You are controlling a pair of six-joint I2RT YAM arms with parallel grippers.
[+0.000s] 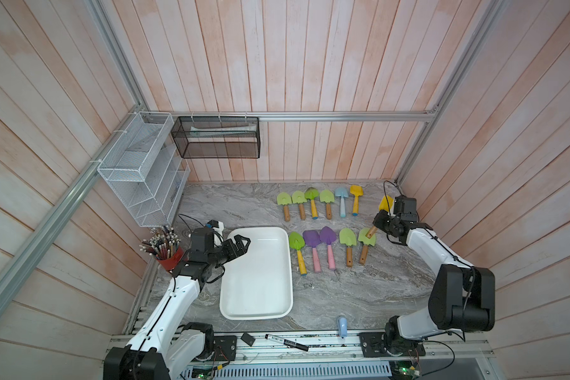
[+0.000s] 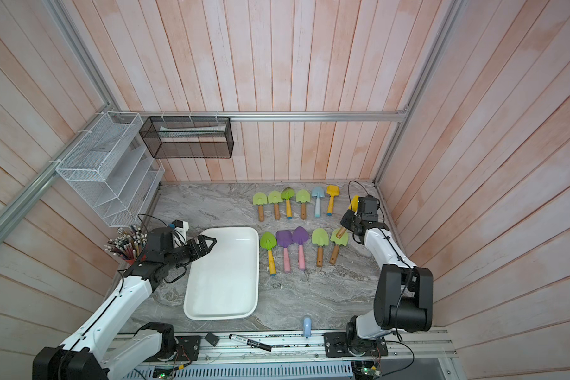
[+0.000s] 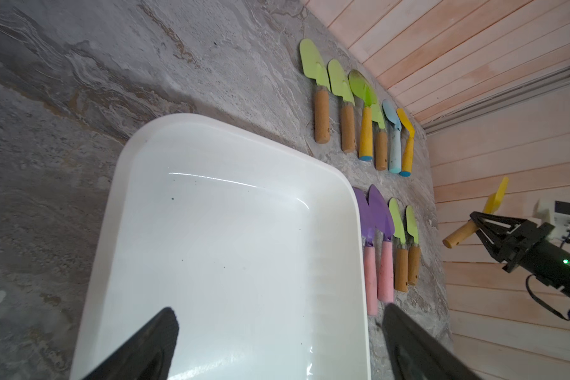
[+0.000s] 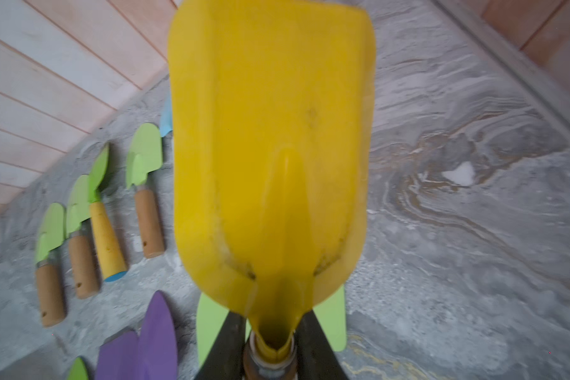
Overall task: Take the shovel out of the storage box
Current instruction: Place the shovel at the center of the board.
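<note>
yellow shovel [image 4: 270, 148] is already out of the storage box [image 1: 260, 286], held tilted above the tabletop [image 1: 343, 289] at the right end of the laid-out shovels [image 1: 328, 237]. right tool [image 1: 378, 224] is clamped on its neck, blade uppermost, probably to set it down in line with the far row [image 1: 327, 197]. left tool [image 1: 242, 241] hangs spread wide over the empty box, holding nothing.

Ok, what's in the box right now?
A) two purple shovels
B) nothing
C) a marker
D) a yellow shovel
B: the box shows only its bare white floor, and the yellow shovel is held by the right gripper, away from the box.
</note>
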